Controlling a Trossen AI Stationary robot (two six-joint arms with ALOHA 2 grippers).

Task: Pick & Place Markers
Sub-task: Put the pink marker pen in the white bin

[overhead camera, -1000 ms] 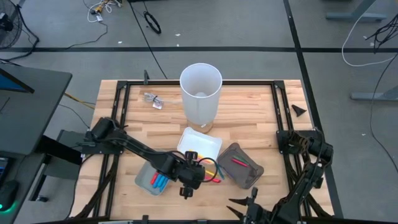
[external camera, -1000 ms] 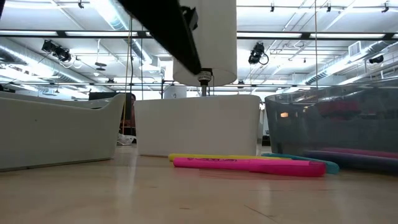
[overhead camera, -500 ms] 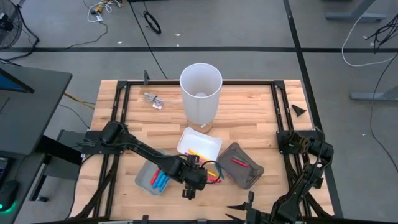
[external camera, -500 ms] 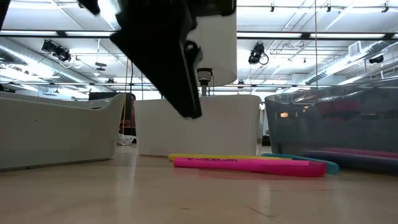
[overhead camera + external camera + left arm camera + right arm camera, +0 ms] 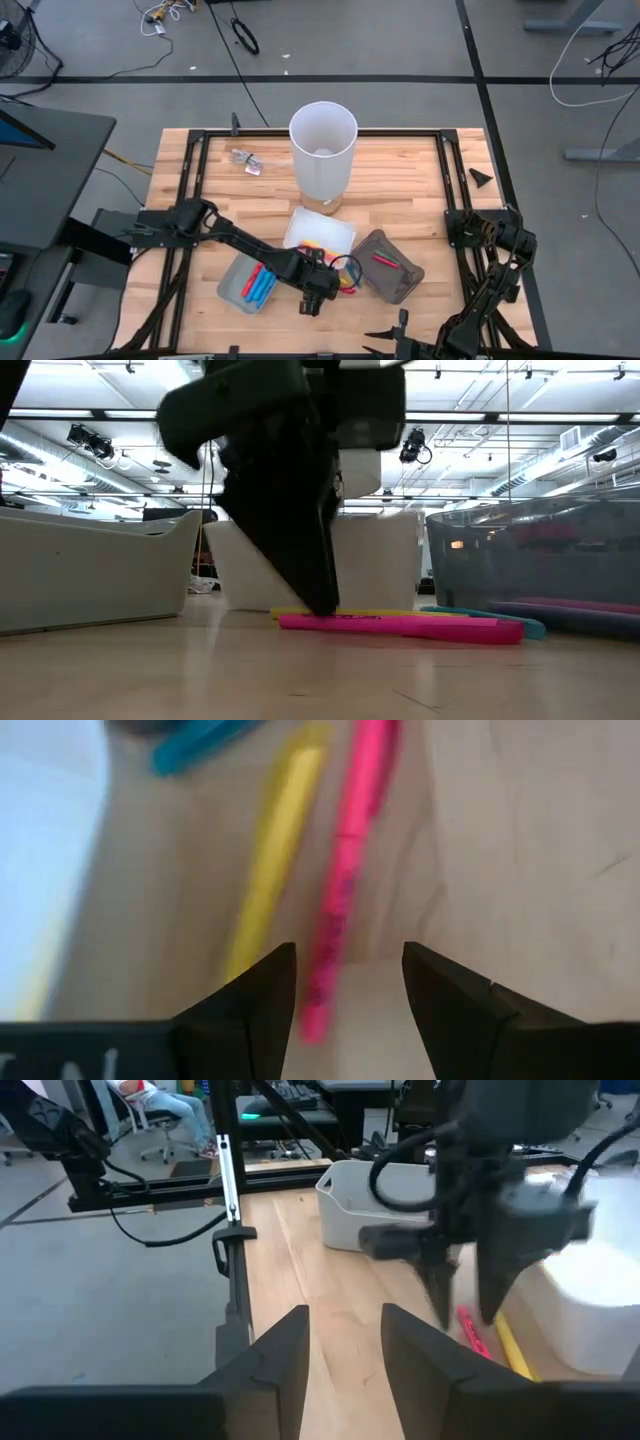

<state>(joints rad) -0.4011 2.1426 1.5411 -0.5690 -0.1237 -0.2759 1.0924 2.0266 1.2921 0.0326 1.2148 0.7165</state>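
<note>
High view: left gripper (image 5: 312, 303) down at the loose markers (image 5: 343, 283), between the white tray (image 5: 335, 230) and grey tray (image 5: 395, 285); right arm folded at the table's right edge.

Low view: left fingertips on the wood by the pink marker (image 5: 410, 625); yellow marker (image 5: 350, 613) just behind it.

Left wrist view: jaws spread, straddling the pink marker's end.

Right wrist view: right gripper (image 5: 343, 1342) spread, idle.

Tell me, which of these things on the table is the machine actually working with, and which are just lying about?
Part of the job:
- pink marker, under the left pincer, which is open
- yellow marker beside it
- blue marker
- white tray, grey tray, left tray, all holding markers

Just lying about:
- tall white bin
- clear wrapper
- right pincer, parked
</note>
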